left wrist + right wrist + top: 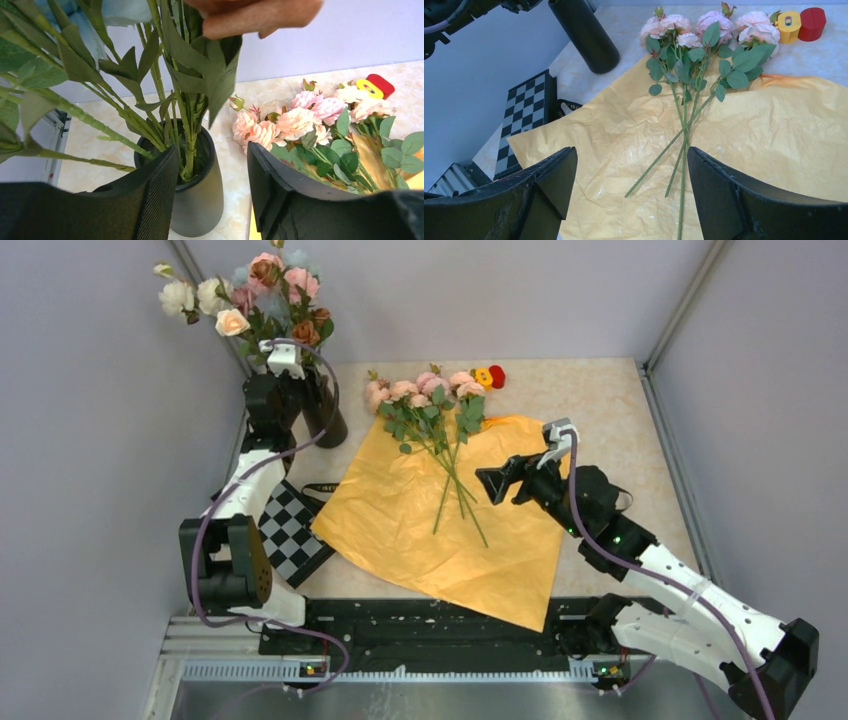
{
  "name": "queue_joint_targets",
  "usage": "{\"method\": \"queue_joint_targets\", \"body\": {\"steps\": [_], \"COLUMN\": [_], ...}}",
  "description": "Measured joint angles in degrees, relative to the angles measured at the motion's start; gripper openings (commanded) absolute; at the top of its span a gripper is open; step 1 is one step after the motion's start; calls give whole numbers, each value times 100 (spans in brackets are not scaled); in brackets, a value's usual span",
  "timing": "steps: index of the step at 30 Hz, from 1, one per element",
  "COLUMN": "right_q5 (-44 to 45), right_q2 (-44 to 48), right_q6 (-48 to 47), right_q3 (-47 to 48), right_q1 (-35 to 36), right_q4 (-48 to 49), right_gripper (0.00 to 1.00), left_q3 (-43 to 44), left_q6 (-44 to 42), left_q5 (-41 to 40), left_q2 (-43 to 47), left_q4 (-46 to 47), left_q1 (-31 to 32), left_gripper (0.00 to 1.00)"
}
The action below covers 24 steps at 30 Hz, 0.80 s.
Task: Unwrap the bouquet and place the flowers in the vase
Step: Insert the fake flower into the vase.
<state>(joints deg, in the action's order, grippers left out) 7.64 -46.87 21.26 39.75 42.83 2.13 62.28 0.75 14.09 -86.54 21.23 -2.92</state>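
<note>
Centrally, crinkled paper (400, 515), thin-stemmed flowers (425, 392), glossy cylindrical vase (200, 200), left end effector (211, 150) parted, right end effector (631, 152) wide

Crinkled shiny orange paper (400, 530), smooth glossy black vase (584, 35)

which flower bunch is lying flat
The small pink and peach flowers, stems on the orange paper; the taller bunch stands in the vase.

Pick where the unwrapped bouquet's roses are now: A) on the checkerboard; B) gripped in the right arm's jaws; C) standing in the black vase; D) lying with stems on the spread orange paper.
D: the roses lie loose, stems across the flat orange paper.
</note>
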Motion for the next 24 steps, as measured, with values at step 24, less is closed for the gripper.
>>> {"method": "queue_joint_targets", "body": {"steps": [24], "right_q5": [234], "right_q2": [-262], "right_q6": [-7], "right_q3": [96], "right_q1": [0], "right_q4": [-378], "right_gripper": [71], "left_q3": [-442], "left_q6": [885], "left_q5": [568], "left_q2": [2074], "left_q4": [-1641], "left_q1": [0], "left_gripper": [94]}}
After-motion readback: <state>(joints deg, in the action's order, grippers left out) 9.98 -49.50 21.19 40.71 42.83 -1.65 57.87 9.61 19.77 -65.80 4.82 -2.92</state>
